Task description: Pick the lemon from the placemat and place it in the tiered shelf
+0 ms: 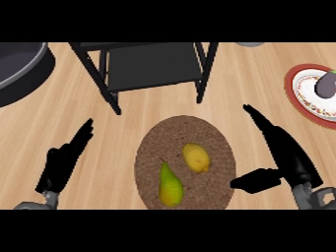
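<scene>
Now: lemon on the mat, both hands open and apart from it

From my station I see the lemon (196, 157) lying on the round brown woven placemat (188, 130). It sits left of the right hand (286, 152) and right of the left hand (65, 160), somewhat nearer the right one and touching neither. It is a small, plain yellow oval, a little longer than wide, with softly pointed ends, and it lies slightly tilted.

Just beside it, on the side nearer the wrists, a green-yellow pear (170, 184) lies on the same mat with its narrow stem end pointing away from me. I cannot tell whether the two fruits touch.

My right hand is spread wide: the fingers are straight and point forward past the mat's edge, and the thumb juts out toward the mat. It holds nothing. My left hand is also open, with straight fingers, resting well off the mat's other side.

Ahead of both fingertips stands the black tiered shelf (152, 66). Out beyond the right hand is a red-rimmed plate (292, 96) carrying an eggplant (327, 83), and beyond the left hand is a dark round vessel (17, 74).
</scene>
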